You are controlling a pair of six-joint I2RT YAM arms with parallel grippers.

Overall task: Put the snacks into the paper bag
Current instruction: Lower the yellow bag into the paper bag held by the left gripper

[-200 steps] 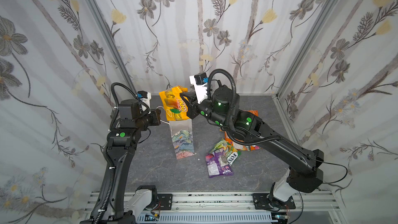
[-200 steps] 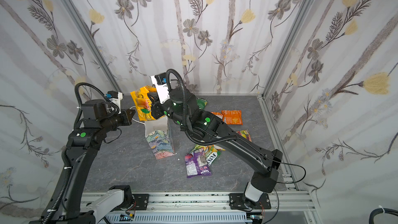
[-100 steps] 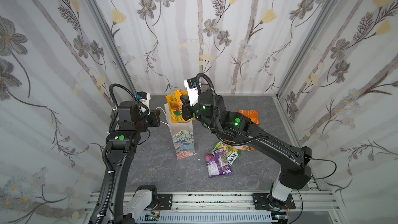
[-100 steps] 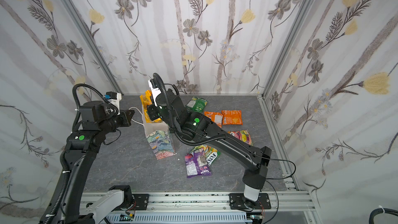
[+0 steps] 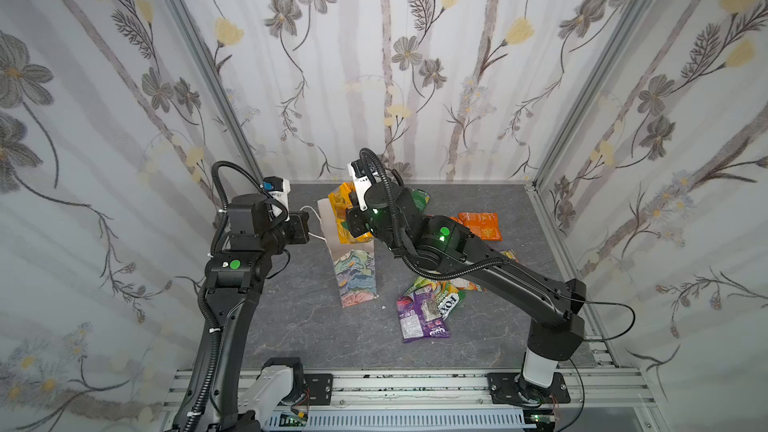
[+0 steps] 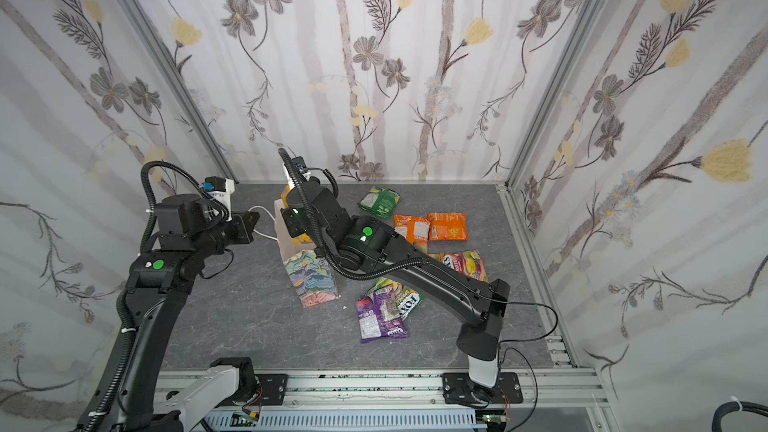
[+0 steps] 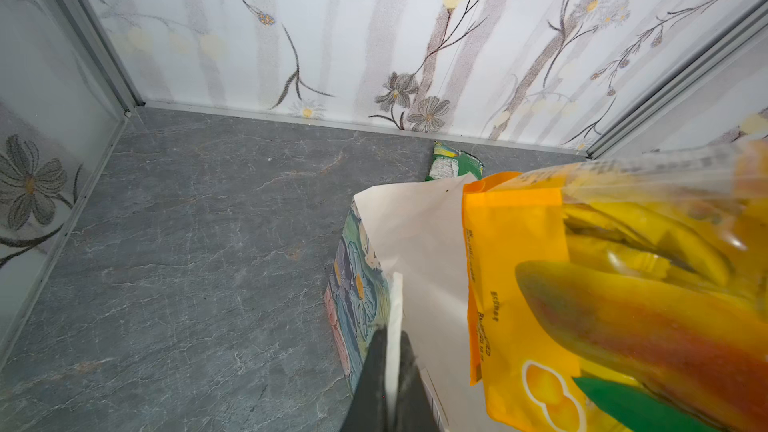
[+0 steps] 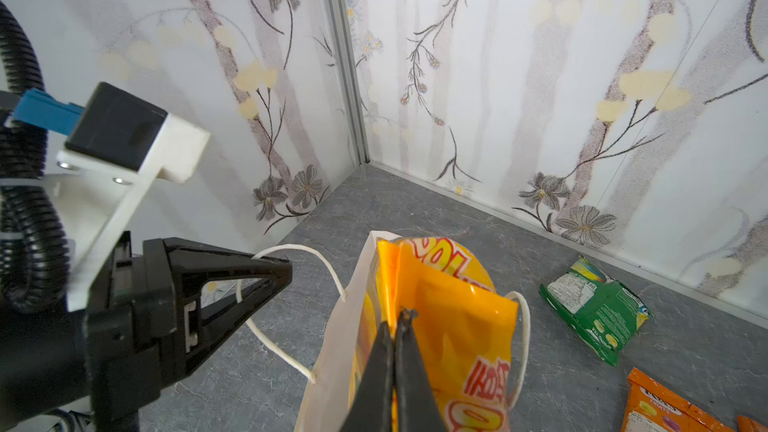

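In both top views the bag [image 5: 357, 280] stands upright on the gray floor [image 5: 299, 326]. A yellow pack [image 5: 338, 209] pokes out of its top, partly inside. The left gripper [image 6: 253, 218] sits just beside the bag and the right arm [image 6: 386, 247] reaches over it. More packs lie on the floor to the right, apart from the bag: a green pack [image 6: 379, 201], two orange packs [image 6: 446, 226], and a purple pack [image 6: 380, 317] lying on another one. None of them blocks the bag, but the right arm hangs over some. In the left wrist view the left gripper [image 7: 392, 336] is pinched tight on a thin white strip, which I think is the bag's handle [image 7: 396, 305], and the white inside of the bag [image 7: 415, 243] shows with the yellow pack [image 7: 540, 284] in its mouth. In the right wrist view the right gripper [image 8: 397, 320] is pinched tight on the top edge of the yellow pack [image 8: 457, 326]. The handle [image 8: 291, 248] loops through the left gripper's tip. To do this well, I think the left side should hold the handle steady so the mouth is wide, and the right side should push the pack straight down before letting go. The other handle [image 8: 525, 326] curls right beside the pack and could catch its corner. The bag is tall and thin, so a sideways push might tip it.
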